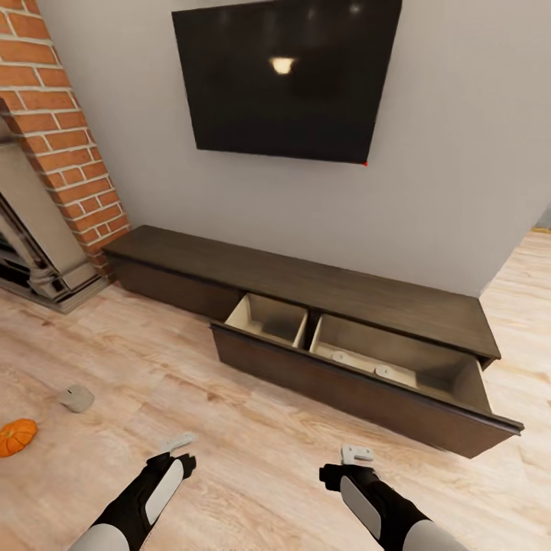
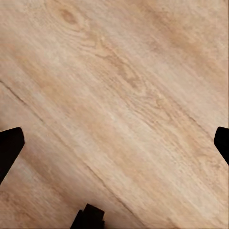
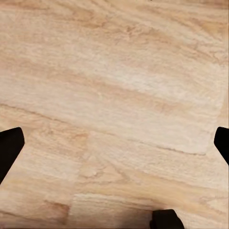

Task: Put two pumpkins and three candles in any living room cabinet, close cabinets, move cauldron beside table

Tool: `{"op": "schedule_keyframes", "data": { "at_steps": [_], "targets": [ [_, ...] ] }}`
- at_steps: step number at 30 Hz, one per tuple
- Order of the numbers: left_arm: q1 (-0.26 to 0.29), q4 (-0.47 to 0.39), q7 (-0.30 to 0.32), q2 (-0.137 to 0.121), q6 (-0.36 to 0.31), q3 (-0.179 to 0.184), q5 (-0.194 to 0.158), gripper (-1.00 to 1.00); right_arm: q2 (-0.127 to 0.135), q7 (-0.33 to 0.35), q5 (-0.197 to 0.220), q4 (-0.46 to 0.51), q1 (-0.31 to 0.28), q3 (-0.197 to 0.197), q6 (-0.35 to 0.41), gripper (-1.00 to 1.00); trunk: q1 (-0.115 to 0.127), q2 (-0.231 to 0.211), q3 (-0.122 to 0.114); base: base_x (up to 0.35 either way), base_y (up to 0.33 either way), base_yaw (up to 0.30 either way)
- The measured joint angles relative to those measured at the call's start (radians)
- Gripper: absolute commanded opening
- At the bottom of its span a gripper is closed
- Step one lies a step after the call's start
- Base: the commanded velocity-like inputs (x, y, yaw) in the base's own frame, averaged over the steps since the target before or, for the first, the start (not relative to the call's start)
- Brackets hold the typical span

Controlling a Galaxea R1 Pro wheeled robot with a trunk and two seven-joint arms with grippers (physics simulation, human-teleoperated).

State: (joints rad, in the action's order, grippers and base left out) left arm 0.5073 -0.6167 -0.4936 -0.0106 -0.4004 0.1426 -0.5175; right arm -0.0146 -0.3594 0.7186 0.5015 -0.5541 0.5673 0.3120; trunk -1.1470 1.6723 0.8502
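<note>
Ribbed orange pumpkin (image 1: 16, 437), plank floor (image 1: 252, 428)

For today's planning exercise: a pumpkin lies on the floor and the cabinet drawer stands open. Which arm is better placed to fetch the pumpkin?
Probably the left. The pumpkin lies on the floor at the robot's left, nearer the left gripper than the right gripper. Both grippers look empty.

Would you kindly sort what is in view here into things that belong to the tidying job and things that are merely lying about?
Belongs to the job:
- pumpkin on the floor
- cabinet, its drawer pulled open
- two pale flat items inside the drawer, possibly candles
- small grey object on the floor, possibly a candle

Just there:
- television
- brick fireplace
</note>
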Motion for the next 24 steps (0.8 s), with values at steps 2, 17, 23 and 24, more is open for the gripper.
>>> {"op": "schedule_keyframes", "data": {
  "at_steps": [2,17,23,24],
  "targets": [
    [0.0,0.0,0.0,0.0,0.0,0.0,0.0,1.0,0.0,0.0,0.0,0.0,0.0,0.0,0.0,1.0,0.0,0.0,0.001,0.0,0.279,0.291],
    [0.0,0.0,0.0,-0.001,0.0,-0.001,-0.004,1.0,0.0,0.0,-0.002,0.0,0.0,0.0,-0.003,1.0,0.0,0.0,0.009,0.0,0.256,0.289],
    [0.0,0.0,0.001,-0.001,0.0,0.0,-0.001,1.0,0.0,0.001,-0.002,0.0,0.001,0.0,-0.003,1.0,0.0,0.0,0.012,0.0,0.024,0.288],
    [0.0,0.0,0.001,-0.001,0.0,-0.001,-0.001,1.0,0.0,0.001,-0.004,0.0,0.001,0.001,-0.003,1.0,0.0,0.0,0.013,0.0,0.005,0.288]
  ]
}}
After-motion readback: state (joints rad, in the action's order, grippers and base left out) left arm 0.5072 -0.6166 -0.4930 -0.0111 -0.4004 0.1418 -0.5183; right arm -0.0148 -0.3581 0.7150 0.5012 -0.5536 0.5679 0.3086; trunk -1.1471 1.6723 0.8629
